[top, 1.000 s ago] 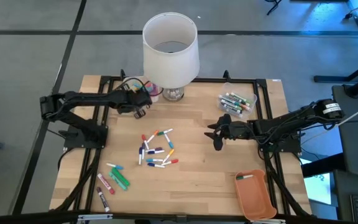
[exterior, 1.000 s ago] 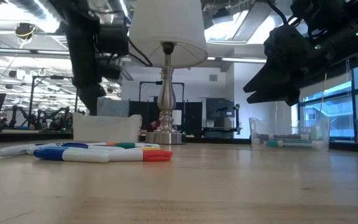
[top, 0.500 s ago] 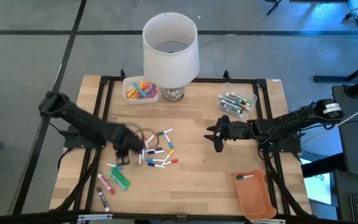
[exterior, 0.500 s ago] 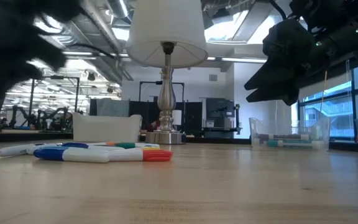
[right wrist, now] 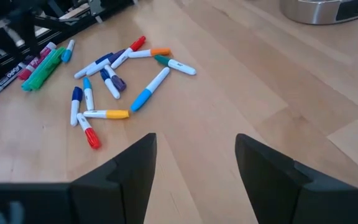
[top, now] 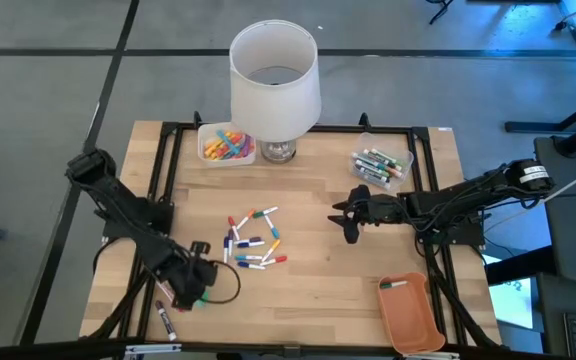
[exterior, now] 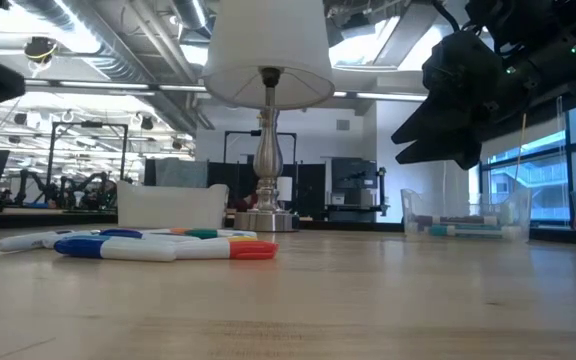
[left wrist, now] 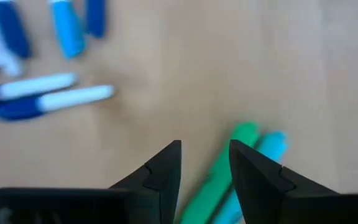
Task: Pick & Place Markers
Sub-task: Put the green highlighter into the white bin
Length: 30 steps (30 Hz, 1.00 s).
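Loose markers (top: 253, 240) lie flat in a cluster at the table's middle, also seen in the right wrist view as markers (right wrist: 114, 81) and in the low view as a row of markers (exterior: 158, 245). A green marker (left wrist: 225, 171) and a light blue one (left wrist: 269, 146) lie side by side near the table's near-left corner. My left gripper (top: 193, 283) hovers over them, open, its fingers on either side of the green marker (left wrist: 205, 149). My right gripper (top: 348, 218) waits open right of the cluster (right wrist: 194, 140).
A white-shaded lamp (top: 274, 80) stands at the far edge, with a clear tub of coloured markers (top: 226, 145) to its left and another tub (top: 380, 165) at far right. An orange tray (top: 410, 312) with one marker sits near right. A pink marker and a dark one lie at near left.
My left arm has swung quickly from the tub beside the lamp toward the near edge, passing the left side of the central cluster, and now hangs over the green markers at near left. The markers have not moved.
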Each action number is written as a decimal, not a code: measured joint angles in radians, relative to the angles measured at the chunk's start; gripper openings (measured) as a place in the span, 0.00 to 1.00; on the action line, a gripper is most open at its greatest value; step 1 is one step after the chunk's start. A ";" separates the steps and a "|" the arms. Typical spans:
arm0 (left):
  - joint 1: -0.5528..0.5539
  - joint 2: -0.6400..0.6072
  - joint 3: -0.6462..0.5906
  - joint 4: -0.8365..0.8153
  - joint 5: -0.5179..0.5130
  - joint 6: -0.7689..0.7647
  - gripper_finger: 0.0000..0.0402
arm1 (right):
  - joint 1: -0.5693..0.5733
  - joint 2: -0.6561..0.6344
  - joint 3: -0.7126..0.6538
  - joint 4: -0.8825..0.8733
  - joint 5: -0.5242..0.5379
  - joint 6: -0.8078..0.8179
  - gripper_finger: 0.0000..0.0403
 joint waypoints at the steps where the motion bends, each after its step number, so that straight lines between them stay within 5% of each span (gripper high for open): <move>1: -0.006 0.012 0.000 0.020 0.014 0.000 0.32 | 0.000 0.000 0.000 0.000 0.000 -0.001 0.54; 7: -0.016 0.097 0.000 0.026 0.139 0.004 0.32 | 0.000 0.000 0.000 -0.007 -0.001 -0.006 0.54; 17: -0.013 0.233 0.006 -0.014 0.155 0.124 0.31 | 0.000 0.000 0.000 -0.007 -0.001 -0.005 0.54; 30: 0.159 0.228 0.028 -0.028 0.043 0.210 0.15 | 0.000 0.000 0.000 0.006 0.010 -0.003 0.54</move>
